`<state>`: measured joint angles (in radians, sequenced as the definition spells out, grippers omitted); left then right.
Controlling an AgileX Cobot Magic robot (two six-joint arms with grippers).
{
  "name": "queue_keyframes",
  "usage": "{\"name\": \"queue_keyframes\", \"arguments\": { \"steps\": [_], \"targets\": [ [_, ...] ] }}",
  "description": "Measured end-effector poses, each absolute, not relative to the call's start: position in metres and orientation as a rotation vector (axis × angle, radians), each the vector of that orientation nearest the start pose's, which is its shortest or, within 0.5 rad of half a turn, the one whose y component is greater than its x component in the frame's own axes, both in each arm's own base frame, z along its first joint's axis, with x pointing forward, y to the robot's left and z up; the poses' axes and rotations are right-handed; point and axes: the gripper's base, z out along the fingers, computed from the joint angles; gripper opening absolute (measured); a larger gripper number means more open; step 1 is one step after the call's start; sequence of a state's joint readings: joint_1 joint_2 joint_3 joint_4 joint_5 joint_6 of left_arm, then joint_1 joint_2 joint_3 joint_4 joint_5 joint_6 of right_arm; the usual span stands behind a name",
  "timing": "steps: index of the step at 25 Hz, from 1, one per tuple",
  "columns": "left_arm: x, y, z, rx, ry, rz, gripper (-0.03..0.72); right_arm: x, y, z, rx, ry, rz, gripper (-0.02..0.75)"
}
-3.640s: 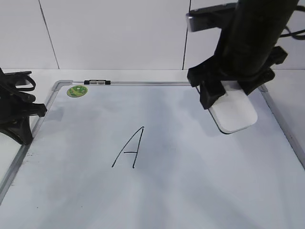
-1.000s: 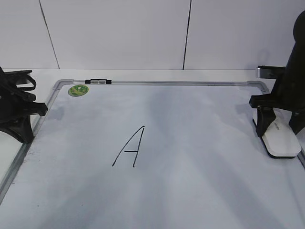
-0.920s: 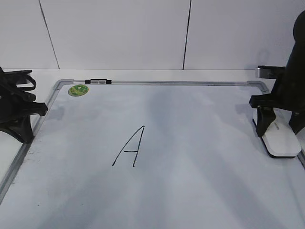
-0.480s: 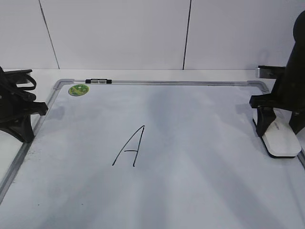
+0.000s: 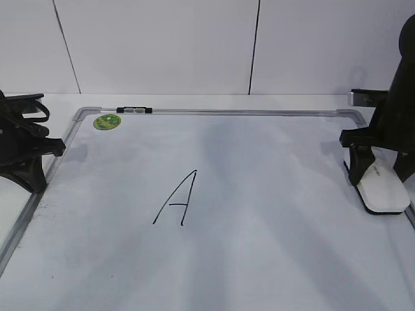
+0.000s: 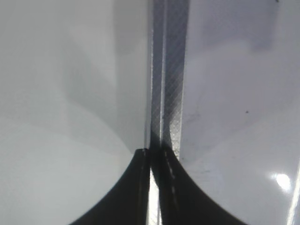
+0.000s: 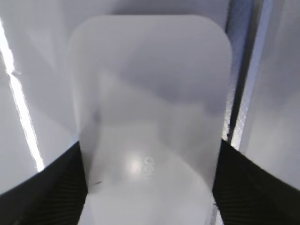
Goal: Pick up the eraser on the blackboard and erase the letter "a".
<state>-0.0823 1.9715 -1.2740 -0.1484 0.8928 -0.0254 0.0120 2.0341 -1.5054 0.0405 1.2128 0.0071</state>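
The blackboard (image 5: 272,259) is a glossy white board with a silver frame. A tall slanted capital "A" (image 5: 176,201) is drawn at its centre; no small lowercase "a" shows anywhere. The eraser (image 5: 382,189), white with a black underside, lies flat on the board beside the right frame. My right gripper (image 5: 379,170) straddles it, with a finger pressed on each side. In the right wrist view the eraser (image 7: 150,108) fills the space between the fingers (image 7: 149,187). My left gripper (image 5: 29,162) is shut and empty over the board's left frame (image 6: 165,84); its fingertips (image 6: 154,153) meet.
A round green sticker (image 5: 107,121) and a small black-and-white clip (image 5: 133,111) sit at the board's far left corner. White wall panels stand behind the table. The right frame rail (image 7: 243,93) runs just beside the eraser.
Since 3.6 s ago my right gripper has carried the eraser from above the board's far right area down to its right edge. Over the last second nothing has visibly moved.
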Motion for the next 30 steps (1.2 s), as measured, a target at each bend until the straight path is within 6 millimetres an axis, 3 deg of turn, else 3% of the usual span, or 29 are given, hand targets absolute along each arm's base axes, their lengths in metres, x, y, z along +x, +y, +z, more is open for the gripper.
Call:
{"name": "queue_keyframes", "arguments": {
  "steps": [4,12,19,26,30],
  "targets": [
    [0.368,-0.041,0.152,-0.05,3.074,-0.188,0.015,0.389,0.006,0.181,0.01,3.224,0.019,0.664],
    [0.368,-0.041,0.152,-0.05,3.071,-0.188,0.015,0.393,0.005,0.186,0.07,3.203,0.006,0.678],
    [0.369,-0.041,0.152,-0.05,3.07,-0.188,0.015,0.414,0.007,0.222,0.122,3.058,0.034,0.675],
    [0.37,-0.041,0.153,-0.046,3.069,-0.184,0.029,0.407,0.008,0.257,0.133,2.974,0.065,0.667],
    [0.373,-0.04,0.154,-0.034,3.069,-0.171,0.1,0.404,0.008,0.266,0.133,2.952,0.07,0.658]
  ]
}}
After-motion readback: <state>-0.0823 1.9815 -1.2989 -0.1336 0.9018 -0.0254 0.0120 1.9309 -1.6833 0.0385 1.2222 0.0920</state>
